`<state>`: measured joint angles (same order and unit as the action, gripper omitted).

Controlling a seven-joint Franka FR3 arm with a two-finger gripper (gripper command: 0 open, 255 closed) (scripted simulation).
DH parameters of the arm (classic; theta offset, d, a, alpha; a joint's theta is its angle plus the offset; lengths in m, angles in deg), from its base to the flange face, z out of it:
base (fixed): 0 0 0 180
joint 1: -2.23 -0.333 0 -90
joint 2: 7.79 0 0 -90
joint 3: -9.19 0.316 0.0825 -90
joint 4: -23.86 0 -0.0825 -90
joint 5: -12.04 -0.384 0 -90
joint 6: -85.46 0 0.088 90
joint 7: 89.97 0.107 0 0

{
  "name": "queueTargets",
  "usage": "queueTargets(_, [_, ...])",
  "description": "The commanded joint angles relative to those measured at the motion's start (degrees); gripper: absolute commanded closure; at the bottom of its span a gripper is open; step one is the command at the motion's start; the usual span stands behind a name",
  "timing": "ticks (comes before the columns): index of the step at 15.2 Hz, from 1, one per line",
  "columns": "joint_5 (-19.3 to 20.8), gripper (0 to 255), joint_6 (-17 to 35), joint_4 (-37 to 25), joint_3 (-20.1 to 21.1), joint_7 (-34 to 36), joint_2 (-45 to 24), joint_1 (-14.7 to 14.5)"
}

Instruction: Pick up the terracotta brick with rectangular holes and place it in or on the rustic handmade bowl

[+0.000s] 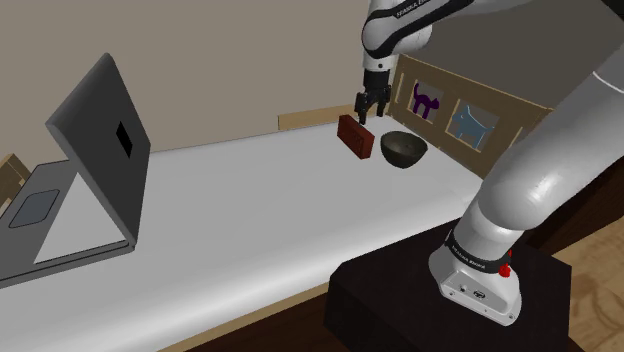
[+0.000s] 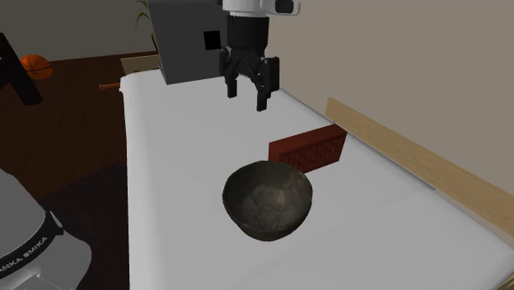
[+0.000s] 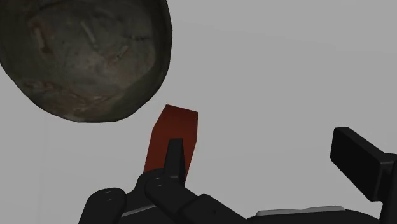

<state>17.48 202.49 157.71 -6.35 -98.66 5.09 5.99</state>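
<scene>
The red-brown brick point(image 1: 356, 136) lies on the white counter point(image 1: 250, 200), just beside the dark, mottled bowl point(image 1: 404, 149). The black claw point(image 1: 368, 112) hangs above the brick without touching it, fingers spread wide and holding nothing. An open grey laptop point(image 1: 90, 170) stands well apart along the counter.

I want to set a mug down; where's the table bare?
Bare: the white table stretch between the laptop and the brick, and the strip from bowl to stand. Crowded: brick and bowl sit close, open gripper above.
</scene>
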Motion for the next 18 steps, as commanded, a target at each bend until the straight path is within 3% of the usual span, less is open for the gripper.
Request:
queueTargets(1, [-1.37,0,3.0,-2.51,-1.33,-1.15,-4.77,0.4])
queueTargets(12, [-13.24,0,12.17,-18.79,-3.96,-7.48,-27.97,4.59])
queueTargets(18, [-14.69,0,16.03,-17.57,-3.29,-8.44,-30.8,5.05])
